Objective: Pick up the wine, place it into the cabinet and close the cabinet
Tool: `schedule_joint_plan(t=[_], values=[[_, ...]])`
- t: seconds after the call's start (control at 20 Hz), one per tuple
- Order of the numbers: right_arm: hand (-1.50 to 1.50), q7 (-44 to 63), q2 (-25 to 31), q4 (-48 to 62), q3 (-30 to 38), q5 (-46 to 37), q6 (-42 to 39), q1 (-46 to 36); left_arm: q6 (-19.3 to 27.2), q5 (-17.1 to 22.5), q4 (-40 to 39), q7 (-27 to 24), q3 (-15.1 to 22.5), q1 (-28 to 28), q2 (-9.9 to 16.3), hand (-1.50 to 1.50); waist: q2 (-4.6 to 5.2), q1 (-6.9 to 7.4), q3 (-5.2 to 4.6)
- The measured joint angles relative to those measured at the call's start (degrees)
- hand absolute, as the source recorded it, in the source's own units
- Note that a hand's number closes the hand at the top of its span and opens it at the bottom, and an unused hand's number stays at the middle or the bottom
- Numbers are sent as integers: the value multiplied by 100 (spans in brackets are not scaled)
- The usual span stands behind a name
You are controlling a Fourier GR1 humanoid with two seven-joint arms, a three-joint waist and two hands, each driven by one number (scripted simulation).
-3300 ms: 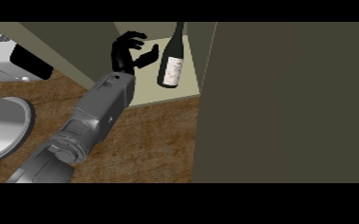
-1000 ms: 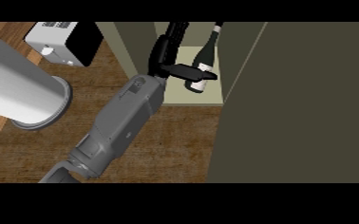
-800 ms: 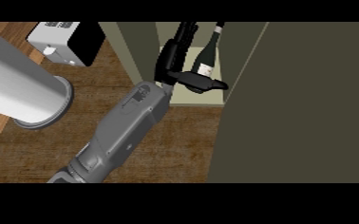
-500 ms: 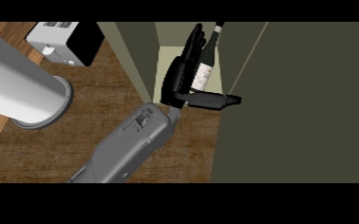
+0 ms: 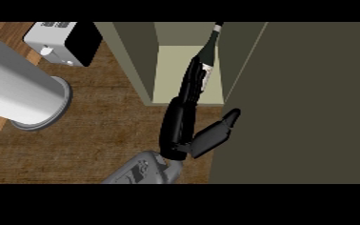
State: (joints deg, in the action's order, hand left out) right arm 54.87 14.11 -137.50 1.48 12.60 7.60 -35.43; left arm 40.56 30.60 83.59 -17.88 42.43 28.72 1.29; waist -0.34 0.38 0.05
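A dark wine bottle with a white label stands inside the open cabinet, on its pale shelf close to the right wall. My left hand reaches up from the lower middle. Its straight fingers lie along the bottle's left side and lower body and hide part of the label. The thumb sticks out to the right, toward the cabinet door. The hand is open, not curled round the bottle. My right hand shows nowhere.
The olive door fills the right side and stands close to my thumb. A tall grey cylinder rests on the wooden counter at the left. A white and black box-shaped appliance sits at the upper left.
My left hand carried the bottle into the cabinet and uncurled. The fingers now lie straight, the thumb has swung out right, and the hand sits lower in the view.
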Motion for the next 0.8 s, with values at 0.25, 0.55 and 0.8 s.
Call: schedule_joint_plan(t=[0.25,0.55,0.8], values=[[-150,-3,-5,-11,-134,-79,76,17,268,-211,1198,73,441,-900,147,150,1,2,-5],[-150,47,15,-34,-250,-255,144,-52,-159,-288,2293,22,797,-1910,847,150,10,-7,-9],[150,64,-3,-22,-506,-122,-32,-63,-553,-265,3075,-31,778,-2517,1581,150,12,12,-2]])
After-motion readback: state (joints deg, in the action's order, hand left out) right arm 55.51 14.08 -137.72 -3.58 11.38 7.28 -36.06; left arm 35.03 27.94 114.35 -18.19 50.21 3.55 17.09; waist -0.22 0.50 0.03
